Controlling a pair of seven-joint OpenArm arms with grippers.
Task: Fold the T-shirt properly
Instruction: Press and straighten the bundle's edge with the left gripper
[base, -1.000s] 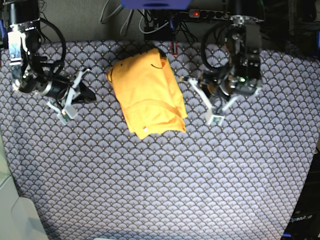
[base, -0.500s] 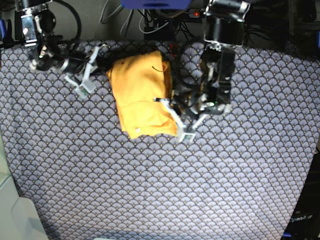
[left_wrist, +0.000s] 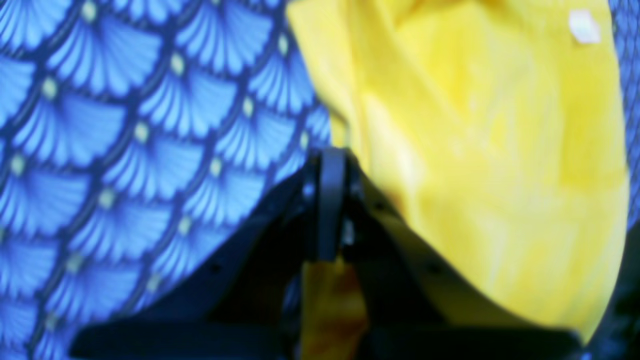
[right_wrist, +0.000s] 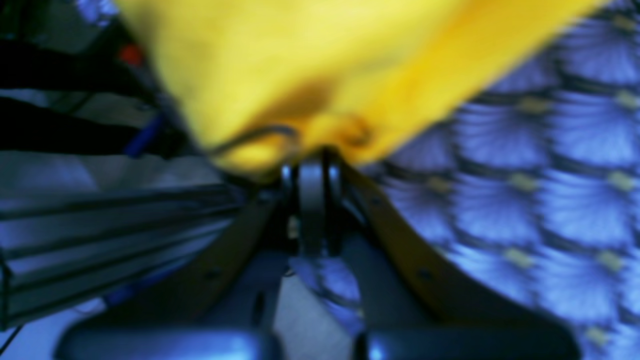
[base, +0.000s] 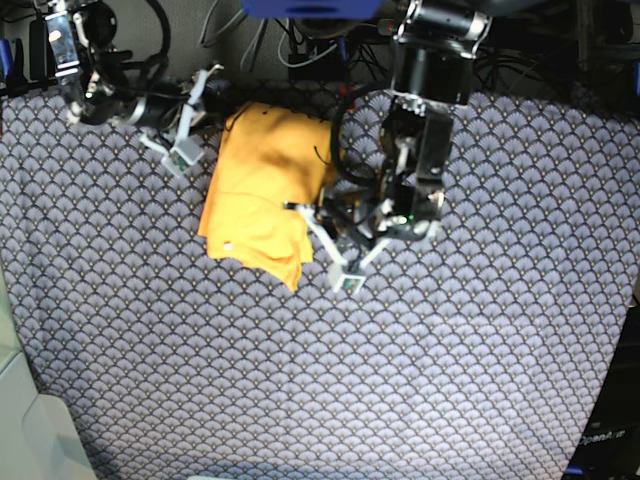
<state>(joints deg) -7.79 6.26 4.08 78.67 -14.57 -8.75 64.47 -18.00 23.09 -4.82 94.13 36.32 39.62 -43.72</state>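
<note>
Change: over the last second both arms have closed in on the T-shirt (base: 262, 190); they stood well apart from it on either side, and now each is at one of its edges.
Shirt shift: the folded bundle has slid toward the base view's left and skewed, its lower corner now pointing down beside the left tool (base: 325, 245).
Meaning: you seem to be tidying or squaring an almost finished fold, not starting a new one.
T-shirt place: it lies on the counter (base: 450, 380), upper middle of the patterned cloth, between the two arms.
Left tool state: shut, one finger against the shirt's edge; nothing pinched that you can see.
Right tool (base: 190, 125) state: shut, at the shirt's upper corner.
Left wrist and base views: the white tag (left_wrist: 584, 26) at the far end of the shirt.
Right wrist view only: a bunched seam right at the tool's throat (right_wrist: 312, 150); too blurred to confirm a grip.
</note>
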